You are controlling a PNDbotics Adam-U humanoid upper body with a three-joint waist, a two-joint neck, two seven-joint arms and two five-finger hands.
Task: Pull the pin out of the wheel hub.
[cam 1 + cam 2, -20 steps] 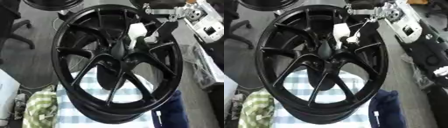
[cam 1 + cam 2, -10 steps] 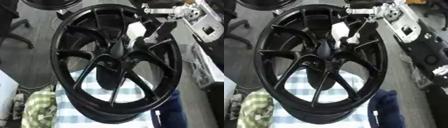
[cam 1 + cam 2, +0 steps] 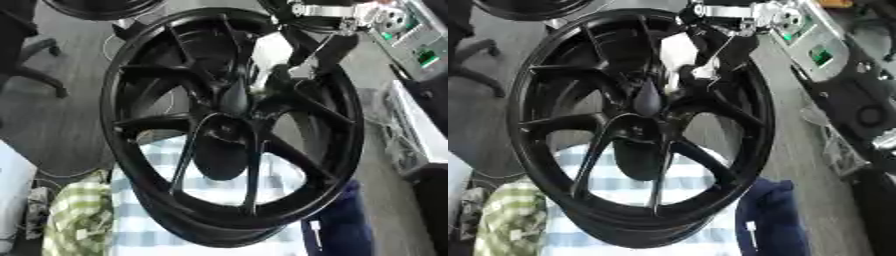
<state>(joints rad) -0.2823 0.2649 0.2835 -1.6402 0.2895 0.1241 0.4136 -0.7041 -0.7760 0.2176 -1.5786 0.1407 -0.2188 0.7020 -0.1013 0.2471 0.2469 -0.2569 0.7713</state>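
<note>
Across the middle of the frame stood a big black wheel (image 3: 232, 130), tilted on its rim, its spokes running out from a dark hub (image 3: 234, 97) slightly above centre. Its lower rim rested on a blue-and-white checked cloth (image 3: 210, 187) covering the surface, and the stripes showed through the gaps between the spokes.

From the upper right the right hand (image 3: 710, 47) reached in over the top of the rim, black with silver joints at the wrist. It sat among the upper spokes, just above and right of the hub. A white block-like piece (image 3: 677, 52) showed against the hand, with a smaller pale bit (image 3: 702, 74) below it beside the hub; which of these was the pin could not be told. Whether the fingers were curled round anything could not be told either, since the spokes and the hand's own dark body blurred together there.

Toward the lower left lay a green-and-white checked cloth (image 3: 74, 220), bunched up beside the wheel. At the lower right a dark blue cloth (image 3: 776, 220) hung just beside the rim. At the upper right was the right arm, grey and white with green spots (image 3: 820, 42). Part of another black wheel (image 3: 105, 7) showed at the top left, with a chair's base (image 3: 31, 65) on the grey floor at the left.
</note>
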